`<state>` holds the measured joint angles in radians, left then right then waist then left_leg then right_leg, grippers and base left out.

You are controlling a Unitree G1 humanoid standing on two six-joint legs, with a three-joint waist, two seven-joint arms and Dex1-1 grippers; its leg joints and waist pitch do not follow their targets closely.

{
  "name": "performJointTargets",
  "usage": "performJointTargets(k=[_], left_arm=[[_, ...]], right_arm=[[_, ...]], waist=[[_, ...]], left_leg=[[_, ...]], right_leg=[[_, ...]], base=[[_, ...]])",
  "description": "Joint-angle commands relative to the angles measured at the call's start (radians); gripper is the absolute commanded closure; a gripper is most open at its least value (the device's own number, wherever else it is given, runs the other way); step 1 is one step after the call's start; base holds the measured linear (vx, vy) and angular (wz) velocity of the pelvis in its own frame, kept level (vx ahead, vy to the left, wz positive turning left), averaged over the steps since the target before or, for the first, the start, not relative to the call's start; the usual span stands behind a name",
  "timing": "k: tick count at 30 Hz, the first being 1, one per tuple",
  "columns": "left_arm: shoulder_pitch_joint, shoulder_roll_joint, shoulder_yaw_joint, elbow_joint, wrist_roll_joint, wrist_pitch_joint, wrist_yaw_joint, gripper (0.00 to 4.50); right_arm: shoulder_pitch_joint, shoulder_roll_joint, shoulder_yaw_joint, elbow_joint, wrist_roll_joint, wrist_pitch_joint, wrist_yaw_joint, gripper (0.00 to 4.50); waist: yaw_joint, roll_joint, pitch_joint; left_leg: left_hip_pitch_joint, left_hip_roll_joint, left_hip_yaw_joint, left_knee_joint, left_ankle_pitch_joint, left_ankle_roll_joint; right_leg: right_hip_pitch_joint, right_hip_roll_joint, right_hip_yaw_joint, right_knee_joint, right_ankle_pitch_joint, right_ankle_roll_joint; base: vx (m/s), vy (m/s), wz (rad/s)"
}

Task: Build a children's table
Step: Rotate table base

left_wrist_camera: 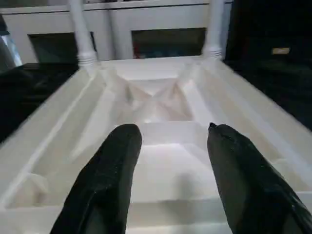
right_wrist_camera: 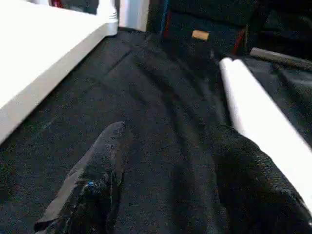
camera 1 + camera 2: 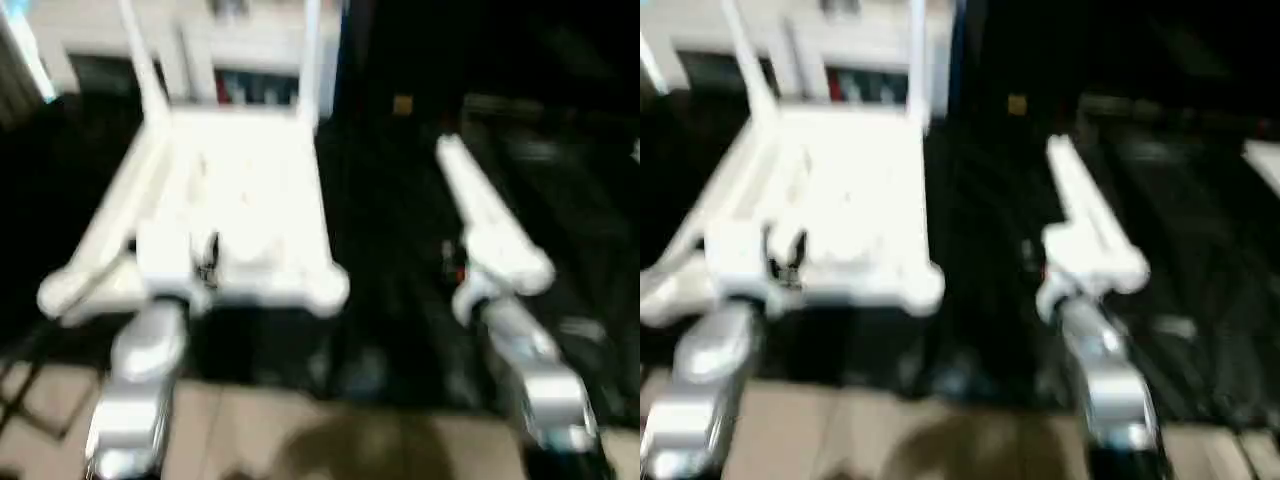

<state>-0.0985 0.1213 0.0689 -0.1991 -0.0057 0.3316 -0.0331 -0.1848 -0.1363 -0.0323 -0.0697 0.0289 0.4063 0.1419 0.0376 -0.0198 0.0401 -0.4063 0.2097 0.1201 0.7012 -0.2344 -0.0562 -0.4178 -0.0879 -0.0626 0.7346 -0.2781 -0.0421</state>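
- on the dark mat (image 2: 146, 97), toward its left half, the white table top (image 3: 240, 200) lies upside down, ribbed underside up, with a raised rim and rounded corner sockets.
- two white legs stand upright in the far corner sockets: one far left (image 1: 82, 34), one far right (image 1: 213, 27); the near two sockets hold no leg.
- two more white legs lie flat side by side on the mat's right half, well apart from the top, pointing away from the robot.
- the left gripper (image 1: 168, 146) hovers over the near edge of the top's underside, its two black fingers (image 1: 109, 170) spread wide with nothing between them.
- the right gripper (image 2: 165, 146) sits low over the mat just beside the lying legs; its fingers are parted and hold nothing, and the legs lie outside one finger (image 2: 248, 165), whether touching i cannot tell.
- the head views are smeared; rib detail and the grippers there are hard to make out.
- the upright legs are cut off by the picture tops.
- a white cabinet (image 1: 161, 29) stands beyond the mat's far edge; its contents are unclear.
- count: one top, four legs seen, two grippers.
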Motion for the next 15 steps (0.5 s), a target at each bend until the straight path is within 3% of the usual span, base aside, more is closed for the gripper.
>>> performJointTargets(k=[1, 2, 3, 4, 5, 6, 7, 8, 9, 10, 11, 12, 14, 15], left_arm=[[-0.017, -0.01, -0.029, -0.003, -0.002, 0.018, -0.001, 1.92], [-0.017, -0.009, -0.03, -0.004, -0.002, 0.019, -0.002, 1.92], [-0.016, -0.012, -0.028, -0.006, -0.011, 0.024, -0.008, 1.92], [-0.014, -0.014, -0.027, -0.007, -0.012, 0.024, -0.01, 1.92], [-0.013, -0.014, -0.027, -0.008, -0.012, 0.024, -0.01, 1.92], [-0.012, -0.015, -0.026, -0.008, -0.013, 0.024, -0.01, 1.92], [-0.009, -0.017, -0.023, -0.01, -0.014, 0.025, -0.009, 1.92], [-0.009, -0.017, -0.023, -0.01, -0.014, 0.025, -0.009, 1.92], [-0.008, -0.017, -0.021, -0.011, -0.014, 0.025, -0.008, 1.92], [-0.006, -0.018, -0.018, -0.013, -0.018, 0.024, -0.009, 1.92], [-0.006, -0.018, -0.018, -0.013, -0.018, 0.024, -0.009, 1.92], [-0.005, -0.016, -0.018, -0.014, -0.016, 0.024, -0.009, 1.92], [-0.004, -0.015, -0.018, -0.015, -0.016, 0.022, -0.01, 1.92], [-0.005, -0.015, -0.017, -0.017, -0.014, 0.024, -0.012, 1.92]], right_arm=[[0.008, -0.022, -0.026, -0.011, 0.002, 0.012, 0.003, 1.75], [0.008, -0.023, -0.025, -0.011, 0.001, 0.012, 0.004, 1.75], [0.01, -0.024, -0.016, -0.011, -0.001, 0.01, 0.006, 1.75], [0.01, -0.028, -0.009, -0.01, -0.006, 0.008, 0.009, 1.75], [0.01, -0.03, -0.005, -0.009, -0.009, 0.007, 0.011, 1.75], [0.009, -0.027, -0.007, -0.009, -0.005, 0.009, 0.011, 1.75], [0.006, -0.017, -0.015, -0.007, 0.01, 0.016, 0.014, 1.75], [0.005, -0.017, -0.015, -0.007, 0.011, 0.016, 0.015, 1.75], [0.003, -0.012, -0.019, -0.006, 0.018, 0.019, 0.017, 1.75], [-0.001, -0.013, -0.013, -0.006, 0.018, 0.011, 0.025, 1.75], [-0.002, -0.015, -0.009, -0.005, 0.015, 0.009, 0.026, 1.75], [-0.008, -0.022, 0.006, -0.002, 0.005, 0.004, 0.03, 1.75], [-0.011, -0.026, 0.015, 0.0, 0.0, 0.003, 0.033, 1.75], [-0.02, -0.027, 0.026, 0.007, -0.001, -0.004, 0.038, 1.75]], waist=[[0.008, -0.019, -0.047], [0.033, -0.044, -0.051], [0.048, -0.042, -0.051], [0.048, -0.035, -0.049], [0.037, -0.034, -0.043], [0.036, -0.022, -0.045], [0.031, -0.013, -0.043], [0.023, -0.007, -0.049], [0.024, -0.002, -0.048], [0.027, -0.015, -0.043], [0.024, -0.005, -0.037], [0.017, 0.002, -0.045], [0.015, 0.003, -0.045], [0.012, 0.005, -0.047]], left_leg=[[-0.002, -0.067, 0.043, -0.021, -0.148, 0.247], [-0.016, -0.065, 0.029, 0.022, -0.123, 0.153], [-0.015, -0.049, 0.019, -0.025, -0.031, 0.081], [-0.014, -0.039, 0.015, -0.051, -0.022, 0.064], [-0.018, -0.033, 0.006, -0.091, -0.039, 0.027], [-0.009, -0.032, 0.005, -0.103, -0.056, 0.009], [0.005, -0.028, 0.008, -0.117, -0.097, -0.011], [0.046, -0.032, 0.04, -0.108, -0.146, -0.058], [0.05, -0.022, 0.043, -0.123, -0.164, -0.081], [0.016, -0.018, 0.018, -0.148, -0.159, -0.067], [0.014, -0.014, 0.018, -0.157, -0.186, -0.055], [0.034, -0.006, 0.016, -0.153, -0.212, -0.046], [0.027, 0.003, 0.011, -0.164, -0.186, -0.045], [0.031, 0.009, 0.01, -0.168, -0.182, -0.042]], right_leg=[[0.018, -0.059, 0.057, -0.177, -0.065, -0.173], [0.052, -0.122, 0.101, -0.213, -0.321, -0.113], [0.054, -0.105, 0.096, -0.21, -0.444, 0.016], [0.057, -0.102, 0.096, -0.204, -0.457, 0.064], [0.059, -0.069, 0.076, -0.192, -0.441, 0.149], [0.056, -0.06, 0.063, -0.195, -0.437, 0.168], [0.048, -0.043, 0.056, -0.204, -0.421, 0.164], [0.022, 0.005, 0.07, -0.219, -0.438, 0.167], [0.023, 0.026, 0.076, -0.217, -0.381, 0.129], [0.058, 0.003, 0.057, -0.192, -0.32, 0.092], [0.05, 0.007, 0.053, -0.206, -0.353, 0.091], [0.046, -0.006, 0.057, -0.208, -0.343, 0.058], [0.055, -0.005, 0.055, -0.2, -0.272, 0.026], [0.056, -0.008, 0.054, -0.198, -0.226, 0.001]], base=[[-0.034, -0.21, -0.01], [-0.042, -0.194, -0.08], [-0.042, -0.194, -0.08], [-0.038, -0.192, -0.07], [-0.038, -0.156, -0.07], [-0.038, -0.156, -0.07], [-0.044, -0.115, -0.05], [-0.03, -0.071, -0.1], [-0.03, -0.071, -0.1], [-0.01, -0.026, -0.21], [0.0, 0.0, 0.0], [0.0, 0.0, 0.0], [0.0, 0.0, 0.0], [0.0, 0.0, 0.0]])
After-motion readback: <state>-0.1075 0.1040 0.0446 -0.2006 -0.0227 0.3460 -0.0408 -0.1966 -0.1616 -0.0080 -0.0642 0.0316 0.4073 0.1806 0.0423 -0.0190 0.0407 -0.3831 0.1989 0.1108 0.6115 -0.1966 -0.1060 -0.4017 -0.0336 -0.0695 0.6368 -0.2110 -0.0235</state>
